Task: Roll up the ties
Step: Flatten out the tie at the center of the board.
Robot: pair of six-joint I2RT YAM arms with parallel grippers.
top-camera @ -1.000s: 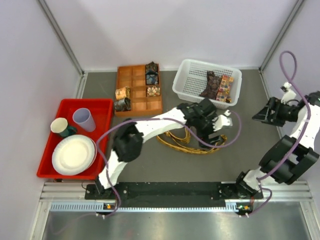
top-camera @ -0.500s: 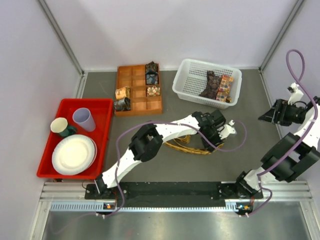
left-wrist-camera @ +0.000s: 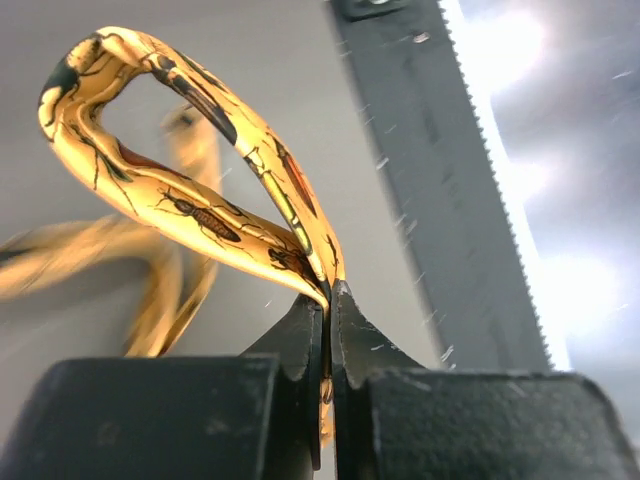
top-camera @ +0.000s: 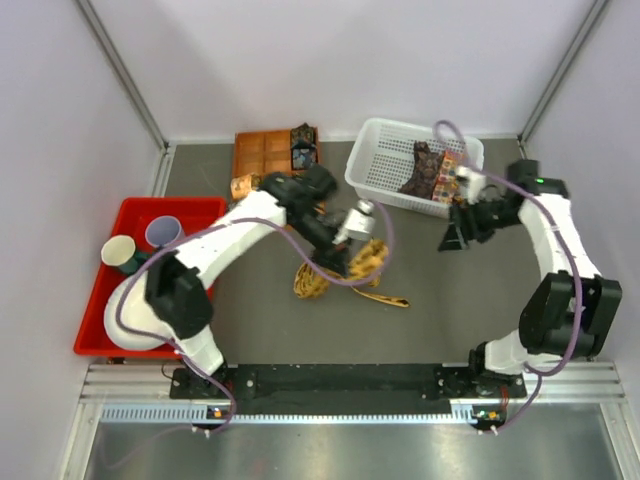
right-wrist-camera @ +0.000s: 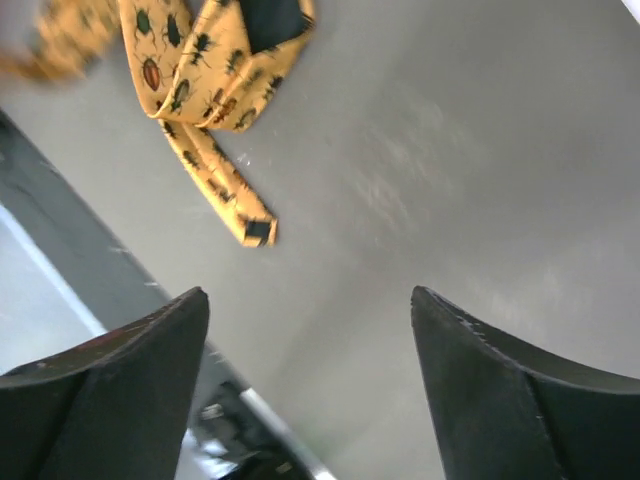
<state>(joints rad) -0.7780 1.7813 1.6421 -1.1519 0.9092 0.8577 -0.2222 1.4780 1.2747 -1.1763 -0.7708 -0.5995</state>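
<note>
A golden-yellow tie with dark beetle markings lies loosely bunched mid-table, its narrow tail trailing right. My left gripper is shut on a fold of it. In the left wrist view the jaws pinch the fabric and a loop of tie stands up above them. My right gripper hovers open to the right of the tie, holding nothing. In the right wrist view the gripper is over bare table, with the tie and its tail end ahead of it.
An orange-brown compartment tray at the back holds rolled ties. The white mesh basket holds more ties. A red tray at the left carries cups and a plate. Grey walls enclose the table.
My left gripper has shut on the yellow tie and pulled it left and back, lifting a fold. The right arm swung in from the far right toward the middle, jaws wider.
</note>
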